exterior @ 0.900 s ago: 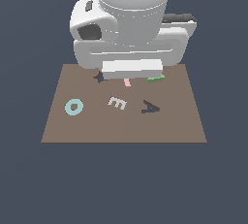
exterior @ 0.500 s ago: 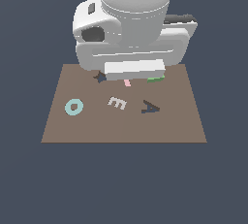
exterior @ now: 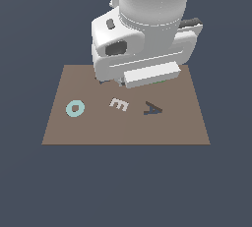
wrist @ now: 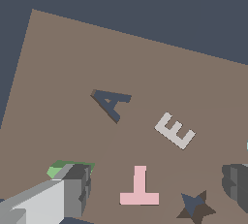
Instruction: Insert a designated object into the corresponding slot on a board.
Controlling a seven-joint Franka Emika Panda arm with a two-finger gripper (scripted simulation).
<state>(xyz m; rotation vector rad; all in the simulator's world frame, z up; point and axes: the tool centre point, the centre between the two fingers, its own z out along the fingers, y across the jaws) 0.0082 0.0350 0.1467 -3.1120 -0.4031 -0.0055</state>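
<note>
The brown board (wrist: 58, 72) carries the dark A-shaped slot (wrist: 112, 104), also seen in the exterior view as the slot (exterior: 153, 108) on the board (exterior: 187, 123). The bright-green designated object (wrist: 59, 168) lies flat on the board, partly covered by one grey finger (wrist: 73, 189). The other finger (wrist: 237, 182) is far off across the view. My gripper (wrist: 155, 186) is open, low over the board, with the pink T (wrist: 139, 187) showing between its fingers. In the exterior view the hand (exterior: 147, 73) hides most of the green piece.
A whitish E (wrist: 174, 130) lies beside the slot, also seen as the E (exterior: 119, 104). A dark star-shaped cutout (wrist: 196, 206) is near the pink T. A teal ring (exterior: 75, 108) sits at the exterior view's left. The bulky white arm covers the board's far edge.
The hand has shifted toward the exterior view's right and turned. The green piece, visible beside the hand before, is now mostly covered by it in that view.
</note>
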